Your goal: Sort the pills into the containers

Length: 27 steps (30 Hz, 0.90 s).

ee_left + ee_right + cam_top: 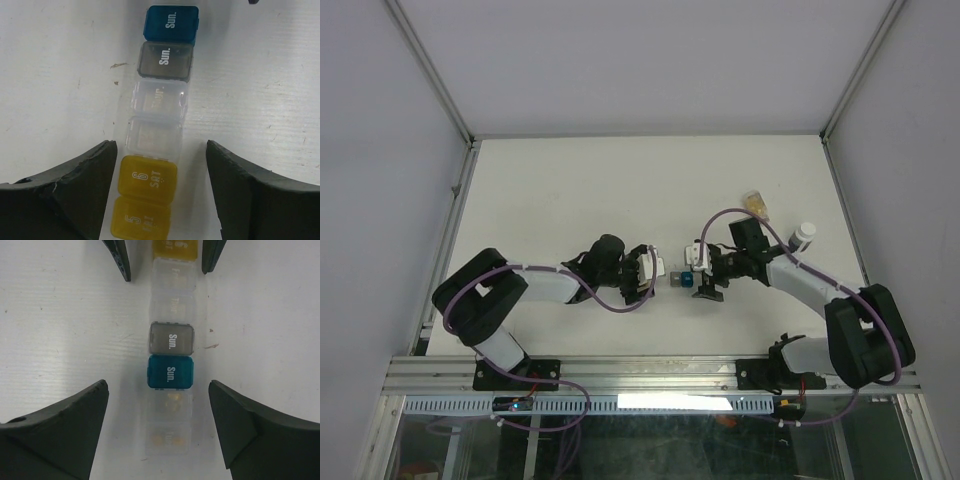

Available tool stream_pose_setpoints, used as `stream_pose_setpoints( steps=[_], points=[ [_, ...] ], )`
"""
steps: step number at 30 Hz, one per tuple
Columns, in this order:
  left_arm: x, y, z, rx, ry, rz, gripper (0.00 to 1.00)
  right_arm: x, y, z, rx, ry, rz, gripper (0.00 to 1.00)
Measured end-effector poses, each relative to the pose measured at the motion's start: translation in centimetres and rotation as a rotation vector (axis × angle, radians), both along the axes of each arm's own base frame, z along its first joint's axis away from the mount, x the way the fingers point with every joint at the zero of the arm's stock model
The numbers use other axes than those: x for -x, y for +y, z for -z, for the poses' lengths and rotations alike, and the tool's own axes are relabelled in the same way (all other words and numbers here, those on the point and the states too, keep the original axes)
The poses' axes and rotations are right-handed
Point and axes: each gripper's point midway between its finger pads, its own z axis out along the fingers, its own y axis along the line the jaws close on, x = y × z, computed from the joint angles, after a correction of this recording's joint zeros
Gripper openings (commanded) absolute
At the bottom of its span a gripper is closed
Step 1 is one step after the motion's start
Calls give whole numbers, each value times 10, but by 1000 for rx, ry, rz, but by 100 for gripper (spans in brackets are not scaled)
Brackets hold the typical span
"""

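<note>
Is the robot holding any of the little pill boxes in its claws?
No, nothing is held. The left gripper and right gripper are both open, straddling the row of pill boxes without clamping it.

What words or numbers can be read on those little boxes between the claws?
Left wrist view:
"Sun." on the teal box.
"Sun." on the grey box.
"6 SAT" on the upper yellow box.
"5" on the lower yellow box; its word is blurred.
The clear boxes carry print too faint to read.
</note>
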Motion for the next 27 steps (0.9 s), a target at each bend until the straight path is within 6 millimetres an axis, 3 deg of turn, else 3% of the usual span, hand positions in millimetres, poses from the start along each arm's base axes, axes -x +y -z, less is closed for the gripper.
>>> stream_pose_setpoints(
  steps=[11,17,24,27],
  points=[
    [2,-3,3,11,27,9,47,-9,7,20,68,54,61,67],
    [3,-4,4,14,29,14,46,-14,11,26,86,61,70,58],
    [4,-7,3,24,33,28,44,-12,12,33,114,61,58,37],
    [4,-7,3,24,33,28,38,-12,12,32,115,58,56,27]
  ],
)
